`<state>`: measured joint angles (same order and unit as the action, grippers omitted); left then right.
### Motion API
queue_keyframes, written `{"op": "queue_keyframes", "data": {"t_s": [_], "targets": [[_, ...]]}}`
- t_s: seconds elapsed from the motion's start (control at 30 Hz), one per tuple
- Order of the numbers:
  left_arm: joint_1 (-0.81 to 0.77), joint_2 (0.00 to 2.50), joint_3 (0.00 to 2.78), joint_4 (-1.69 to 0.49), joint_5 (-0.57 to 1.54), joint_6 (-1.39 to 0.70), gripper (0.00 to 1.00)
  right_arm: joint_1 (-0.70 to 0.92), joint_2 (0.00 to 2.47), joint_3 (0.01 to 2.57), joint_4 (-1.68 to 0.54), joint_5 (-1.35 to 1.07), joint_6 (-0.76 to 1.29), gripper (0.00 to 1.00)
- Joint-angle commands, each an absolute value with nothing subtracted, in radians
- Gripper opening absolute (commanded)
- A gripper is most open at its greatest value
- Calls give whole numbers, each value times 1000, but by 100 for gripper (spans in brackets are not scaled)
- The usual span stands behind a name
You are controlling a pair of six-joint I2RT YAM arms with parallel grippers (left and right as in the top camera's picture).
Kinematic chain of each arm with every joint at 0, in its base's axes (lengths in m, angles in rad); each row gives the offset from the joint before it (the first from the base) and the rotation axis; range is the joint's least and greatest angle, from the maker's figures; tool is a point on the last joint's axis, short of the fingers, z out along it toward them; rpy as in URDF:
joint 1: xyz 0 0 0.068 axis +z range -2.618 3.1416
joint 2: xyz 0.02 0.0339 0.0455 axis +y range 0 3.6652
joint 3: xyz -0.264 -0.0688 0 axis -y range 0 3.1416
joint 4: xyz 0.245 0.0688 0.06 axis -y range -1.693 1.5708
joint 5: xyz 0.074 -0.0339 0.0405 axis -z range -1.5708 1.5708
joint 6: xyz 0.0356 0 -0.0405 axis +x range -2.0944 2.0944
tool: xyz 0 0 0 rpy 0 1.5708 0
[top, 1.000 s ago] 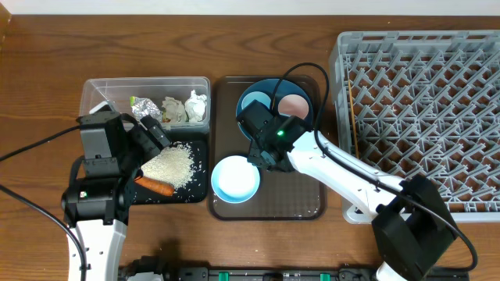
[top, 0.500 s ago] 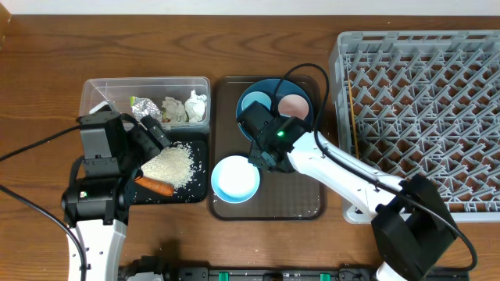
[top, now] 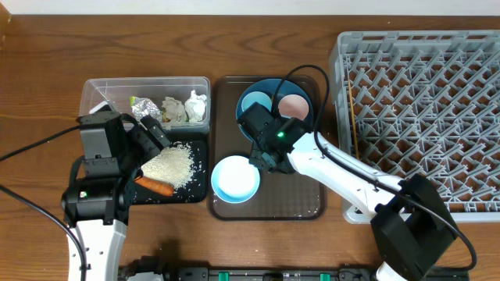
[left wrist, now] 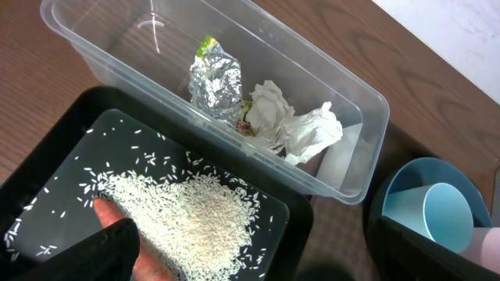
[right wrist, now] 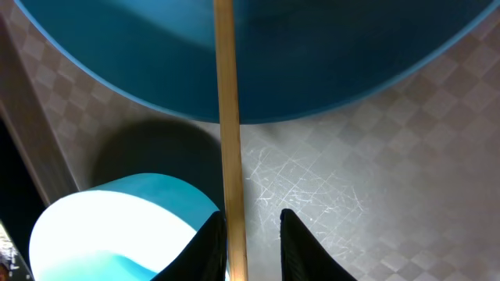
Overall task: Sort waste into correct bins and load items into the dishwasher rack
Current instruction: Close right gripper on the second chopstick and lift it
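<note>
- My right gripper [right wrist: 252, 248] hangs low over the brown tray [top: 301, 195], between the dark-blue plate [right wrist: 312, 62] and the white bowl [top: 235, 179].
- In the right wrist view its jaws stand a little apart. A wooden chopstick [right wrist: 227, 117] runs straight through the gap, close against one finger and clear of the other.
- The chopstick crosses the plate's rim and passes just beside the bowl.
- On the plate sit a light-blue cup [left wrist: 437, 215] and a pale-pink cup [top: 294, 104], side by side.
- My left gripper [top: 153, 134] hovers over the black tray [left wrist: 47, 168]. Both dark fingers show in its wrist view, wide apart.
- A heap of white rice [left wrist: 191, 215] lies in the black tray, with an orange carrot [top: 154, 186] at its near edge.
- The clear tub [top: 101, 90], touching the black tray's far side, holds crumpled foil [left wrist: 215, 78] and tissue wads [left wrist: 301, 129].
- The grey rack [top: 422, 117] stands to the right of the brown tray.
</note>
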<state>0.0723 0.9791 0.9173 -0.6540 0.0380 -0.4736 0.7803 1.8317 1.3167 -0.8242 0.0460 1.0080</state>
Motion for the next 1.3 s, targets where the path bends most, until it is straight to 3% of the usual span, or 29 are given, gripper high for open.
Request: {"op": "queue_keyframes", "data": {"t_s": [0.0, 0.63, 1.27], "targets": [[78, 979, 936, -654, 33, -464, 95, 787, 1836, 1306, -823, 67, 1017, 21], [78, 979, 936, -654, 33, -464, 95, 787, 1836, 1299, -822, 67, 1017, 6], [78, 979, 936, -654, 33, -464, 95, 772, 1698, 1303, -831, 29, 889, 1]]}}
